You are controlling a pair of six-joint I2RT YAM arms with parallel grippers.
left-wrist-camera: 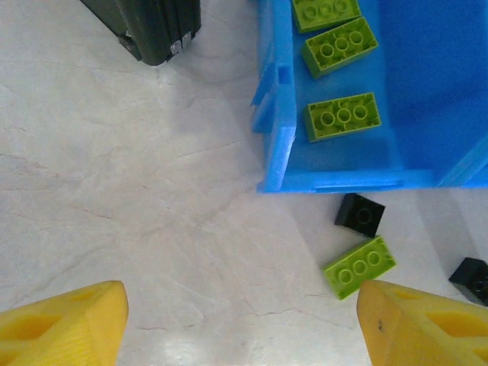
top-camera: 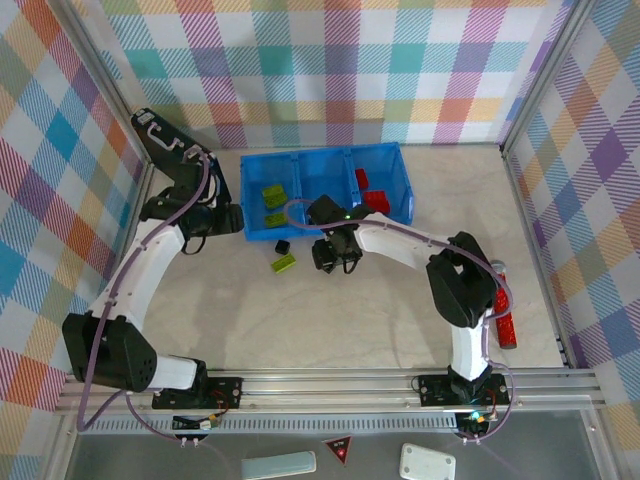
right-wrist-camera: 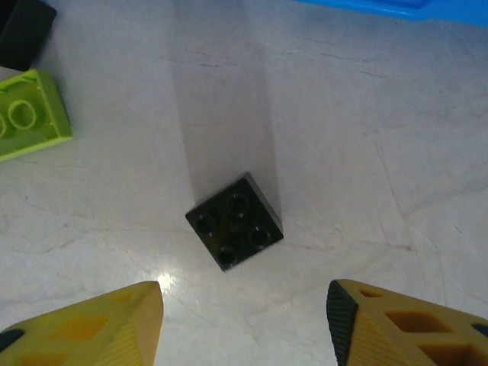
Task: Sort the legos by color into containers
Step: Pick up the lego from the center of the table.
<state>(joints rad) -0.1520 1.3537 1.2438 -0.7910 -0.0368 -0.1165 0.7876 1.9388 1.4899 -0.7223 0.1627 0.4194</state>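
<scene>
A black brick [right-wrist-camera: 235,231] lies just before the blue tray [right-wrist-camera: 381,6], below the right gripper [right-wrist-camera: 244,309], its jaws spread and empty. Light, stiff and slick, it likely wants pinching across opposite flat sides.

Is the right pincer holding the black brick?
No, the black brick lies free on the table, ahead of the open right pincer.

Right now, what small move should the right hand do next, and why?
Probably move the right hand forward and down over the black brick. Its fingers stand apart and empty, and the brick lies loose on the table just ahead of them, outside the blue tray.
</scene>
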